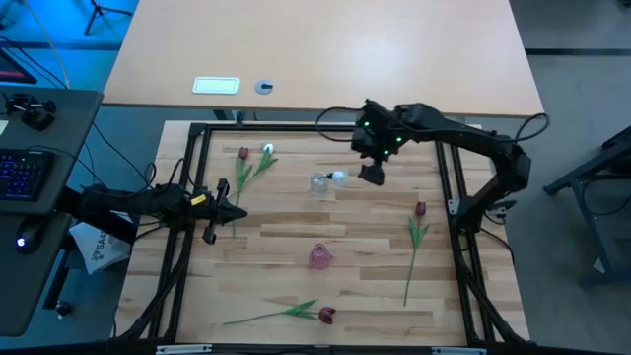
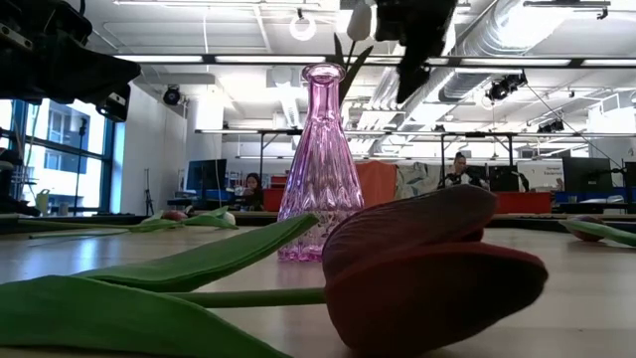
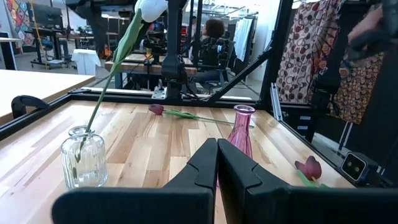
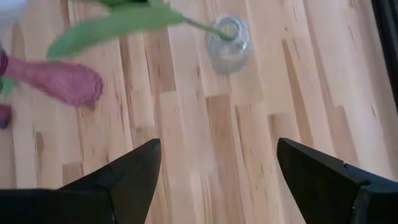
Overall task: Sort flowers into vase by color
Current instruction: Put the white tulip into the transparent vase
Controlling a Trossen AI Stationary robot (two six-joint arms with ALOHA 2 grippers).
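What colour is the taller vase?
Pink, translucent; the vase shows best in the low view.

overhead, table-level, two wrist views

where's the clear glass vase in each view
High view: the clear glass vase stands mid-table, left of the right gripper.
Low view: behind the pink vase, its white tulip showing above.
Left wrist view: lower left, a white tulip stem in it.
Right wrist view: near the top, right of centre.
Shared landmark: the pink vase.
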